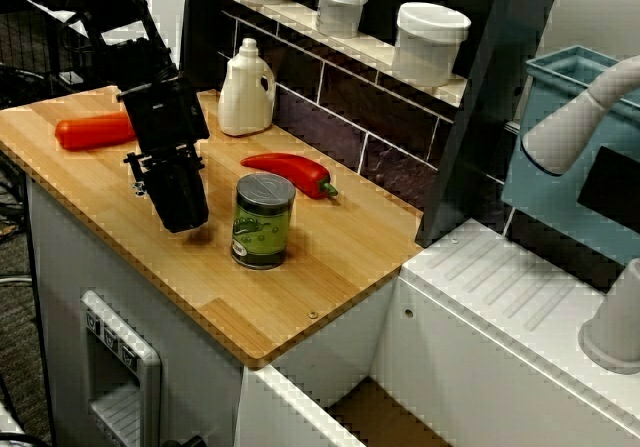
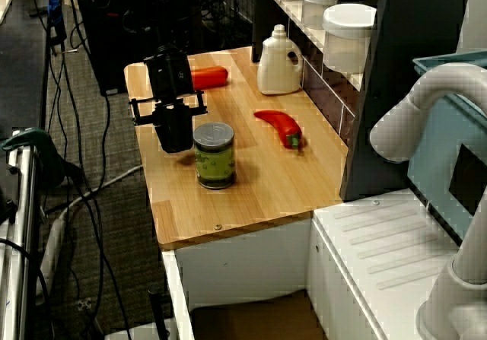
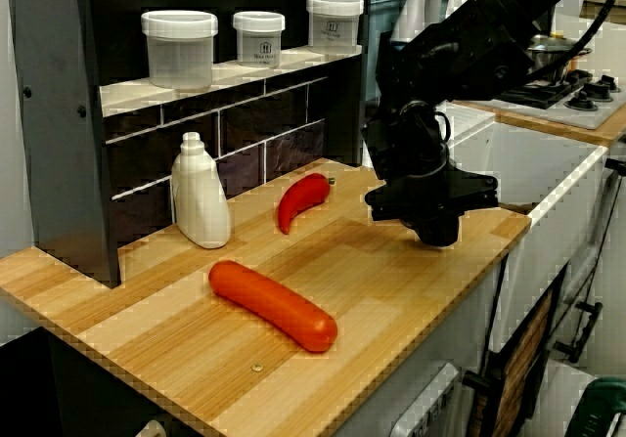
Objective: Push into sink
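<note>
Front view of the counter shows the gripper (image 1: 178, 202) lowered to the wooden counter top (image 1: 330, 267), its tip just beside the green can (image 1: 263, 220) on the side away from the sink (image 1: 370, 417); whether it touches the can I cannot tell; the jaws look drawn together around nothing, though the dark housing hides much of them, so I would not swear to it. The can stands upright near the middle of the board, with the red chili pepper (image 1: 292, 172) just behind it, a white bottle (image 1: 246, 89) by the tiled back wall, and an orange-red sausage (image 1: 95, 131) well apart at the far end. Only a corner of the sink shows, a brownish floor below the counter's edge, next to the ribbed white drainboard (image 1: 510, 287).

From the higher side view the same lineup reads clearly: gripper, then can, then a stretch of bare wood, then the drop to the basin.

By my judgement the push is barely begun; the can is presumably the thing to be pushed, since the gripper sits behind it; nothing lies in the visible part of the sink; the whole slide across the board is left, and a tall can may tip if shoved high.
</note>
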